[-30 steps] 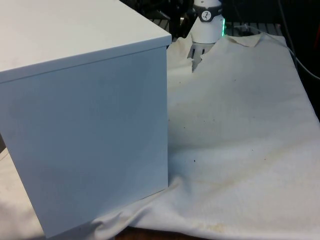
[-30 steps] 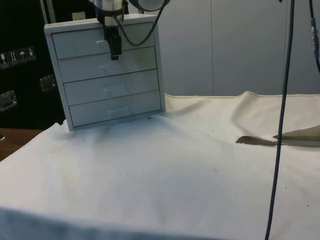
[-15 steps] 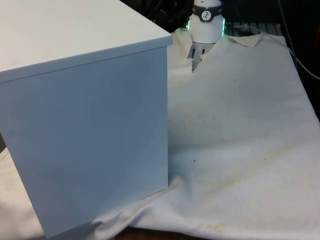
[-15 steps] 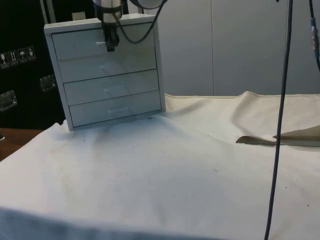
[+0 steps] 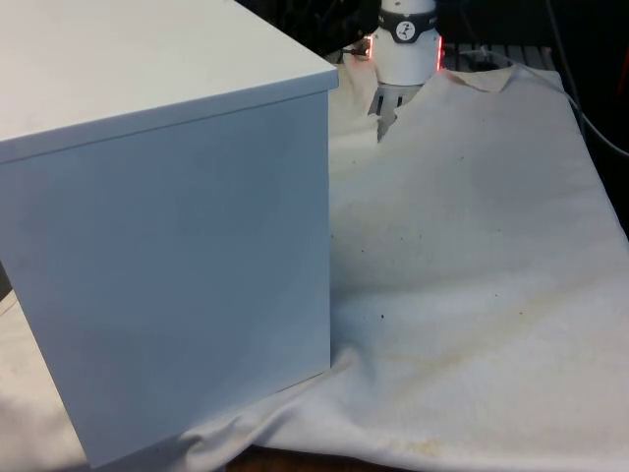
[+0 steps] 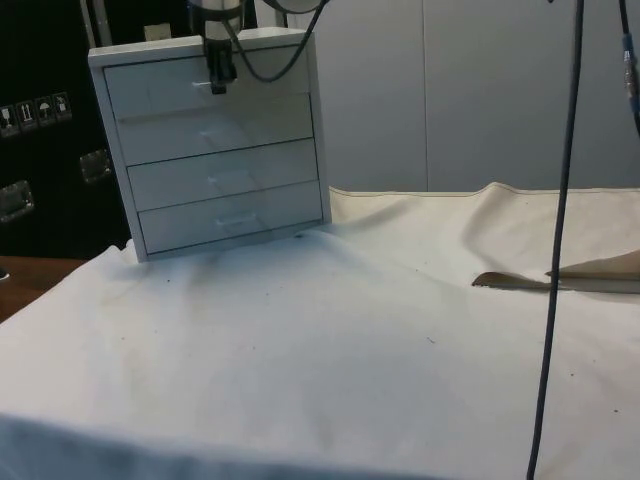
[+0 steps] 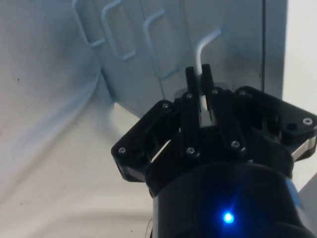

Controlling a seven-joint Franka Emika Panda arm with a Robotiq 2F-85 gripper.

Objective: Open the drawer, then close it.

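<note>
The black two-finger end effector (image 7: 199, 82) is clamped narrowly on the thin white wire handle (image 7: 205, 47) of the top drawer (image 6: 205, 88) in the white four-drawer chest (image 6: 215, 150), which stands on the cloth-covered tabletop (image 6: 330, 340) at its far corner in the side view. The drawer looks shut. The thin handle could slip from the grip if the pull runs off-axis, or the light chest could slide. No brands or writing are legible.

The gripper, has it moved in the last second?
Yes. In the side view the gripper has risen slightly to the top drawer's handle, which it now clasps.
</note>
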